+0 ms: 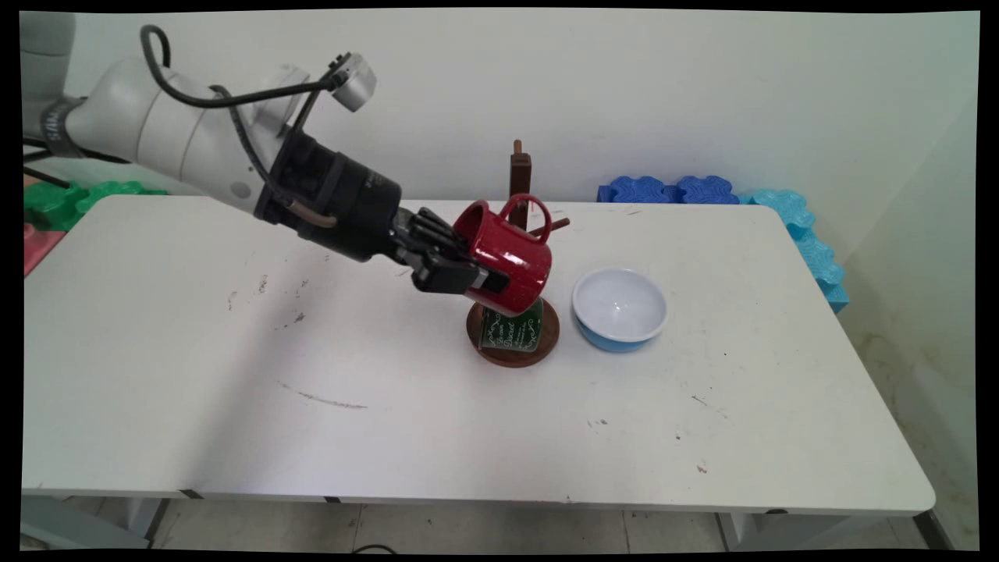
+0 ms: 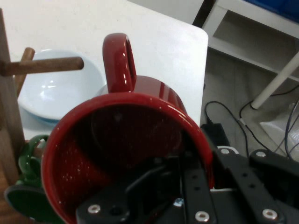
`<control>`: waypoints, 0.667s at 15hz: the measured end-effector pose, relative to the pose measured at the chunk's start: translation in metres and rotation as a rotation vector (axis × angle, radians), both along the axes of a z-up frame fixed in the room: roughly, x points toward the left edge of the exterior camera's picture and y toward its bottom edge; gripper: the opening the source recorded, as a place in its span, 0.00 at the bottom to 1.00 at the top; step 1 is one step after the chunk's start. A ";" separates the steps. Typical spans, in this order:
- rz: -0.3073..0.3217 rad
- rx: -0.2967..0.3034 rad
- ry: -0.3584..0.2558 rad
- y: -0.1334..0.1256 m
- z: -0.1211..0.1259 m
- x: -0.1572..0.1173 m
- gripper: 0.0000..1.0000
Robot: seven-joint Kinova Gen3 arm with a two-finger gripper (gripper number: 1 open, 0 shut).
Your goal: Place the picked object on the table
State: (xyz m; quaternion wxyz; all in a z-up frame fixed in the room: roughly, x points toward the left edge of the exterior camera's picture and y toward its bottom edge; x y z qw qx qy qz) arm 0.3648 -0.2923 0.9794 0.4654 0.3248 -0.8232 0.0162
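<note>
White bench (image 1: pixel 234 390) bears a wooden rack (image 1: pixel 520 176) with a green mug (image 1: pixel 511 328) on its base and a blue bowl (image 1: pixel 620 308) just right, while the hand (image 1: pixel 488 277) grips a tilted red mug (image 1: pixel 507 254) by its rim, raised beside the rack.

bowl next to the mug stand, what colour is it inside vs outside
The bowl is white inside and blue outside, clearest in the main view.
</note>
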 end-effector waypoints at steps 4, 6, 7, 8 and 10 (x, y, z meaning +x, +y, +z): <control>-0.018 0.014 -0.017 0.010 0.000 0.011 0.00; -0.024 0.021 -0.032 0.014 -0.001 0.017 0.00; -0.027 0.024 -0.041 0.016 -0.002 0.021 0.00; -0.029 0.027 -0.051 0.018 -0.003 0.025 0.00; -0.032 0.032 -0.073 0.022 -0.005 0.034 0.00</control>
